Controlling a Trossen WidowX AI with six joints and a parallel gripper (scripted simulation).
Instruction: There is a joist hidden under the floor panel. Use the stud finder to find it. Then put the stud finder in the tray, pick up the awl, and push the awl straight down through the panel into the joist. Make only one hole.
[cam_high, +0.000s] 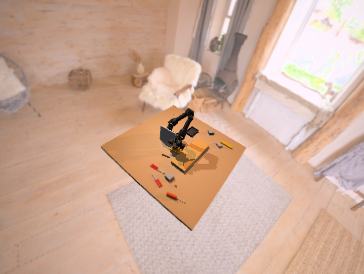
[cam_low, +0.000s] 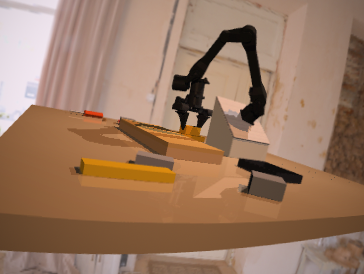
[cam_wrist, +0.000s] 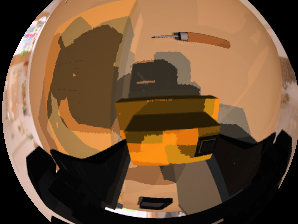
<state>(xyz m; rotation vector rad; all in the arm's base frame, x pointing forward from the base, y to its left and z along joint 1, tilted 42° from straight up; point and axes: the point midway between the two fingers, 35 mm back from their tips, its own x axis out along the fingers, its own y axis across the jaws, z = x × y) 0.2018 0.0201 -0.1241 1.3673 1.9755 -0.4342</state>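
My gripper points down and is shut on the yellow-orange stud finder. The stud finder appears raised a little above the table, close beside the floor panel. The awl, with an orange-brown handle and a thin metal tip, lies on the table beyond the stud finder in the wrist view, with its tip toward the panel. The black tray lies near the arm's base. The joist is hidden under the panel.
A sloped grey box stands behind the panel in the exterior view. A yellow bar and grey blocks lie beyond the panel. Red-handled tools and another grey block lie across the table.
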